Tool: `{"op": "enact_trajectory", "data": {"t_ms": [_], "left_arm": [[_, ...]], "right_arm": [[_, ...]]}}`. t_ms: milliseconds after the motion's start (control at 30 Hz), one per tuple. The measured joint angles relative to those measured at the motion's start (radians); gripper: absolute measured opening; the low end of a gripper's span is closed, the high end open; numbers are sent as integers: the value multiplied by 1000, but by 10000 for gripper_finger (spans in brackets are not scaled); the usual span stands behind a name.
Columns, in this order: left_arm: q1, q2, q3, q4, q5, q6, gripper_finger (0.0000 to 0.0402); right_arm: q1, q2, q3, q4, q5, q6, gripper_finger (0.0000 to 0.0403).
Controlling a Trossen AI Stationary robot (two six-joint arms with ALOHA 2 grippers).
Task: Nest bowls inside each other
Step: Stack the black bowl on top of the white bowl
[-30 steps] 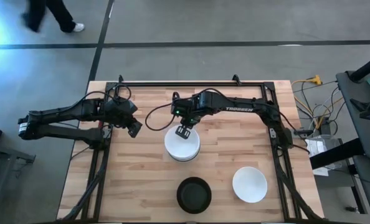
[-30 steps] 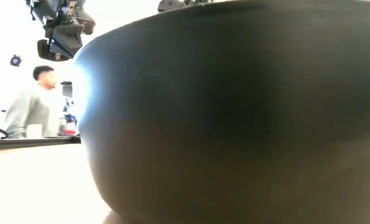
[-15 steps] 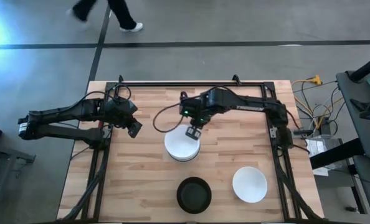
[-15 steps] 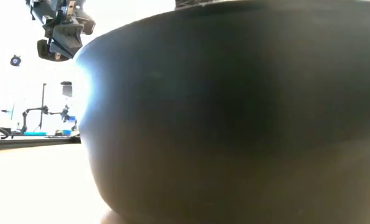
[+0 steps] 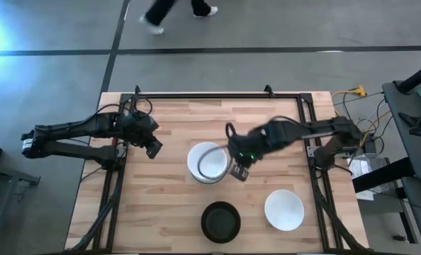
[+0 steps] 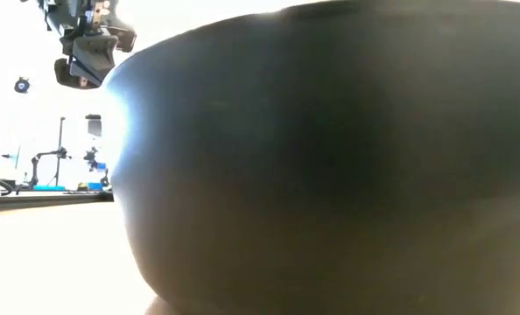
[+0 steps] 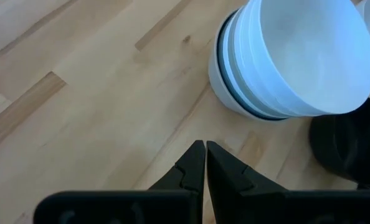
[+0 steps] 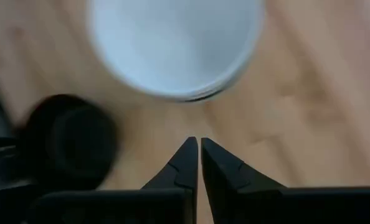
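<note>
White nested stack of bowls (image 5: 208, 163), black bowl (image 5: 220, 220) and white bowl (image 5: 284, 210) apart; both grippers' jaws together.

Robotics lab or workshop. Butcher-block table (image 5: 168, 205) with black metal frame (image 5: 217, 94) on polished grey concrete floor (image 5: 267, 28). Loose cables (image 5: 359, 127) and equipment rack (image 5: 416, 120) at 3 o'clock. Person's legs (image 5: 175, 8) walking past at 12 o'clock.
</note>
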Motion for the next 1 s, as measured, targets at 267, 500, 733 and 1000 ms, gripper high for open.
{"op": "enact_trajectory", "data": {"t_ms": [267, 500, 733, 1000], "left_arm": [[0, 41, -10, 0, 2, 51, 0], [0, 90, -13, 0, 21, 55, 0], [0, 114, -14, 0, 48, 97, 0], [0, 103, -14, -1, 53, 98, 0]], "right_arm": [[141, -177, -357, 493, -12, 324, 71], [241, -155, -518, 620, -8, 444, 131], [296, -53, -566, 629, -14, 546, 173], [301, 2, -560, 725, -34, 522, 191]]}}
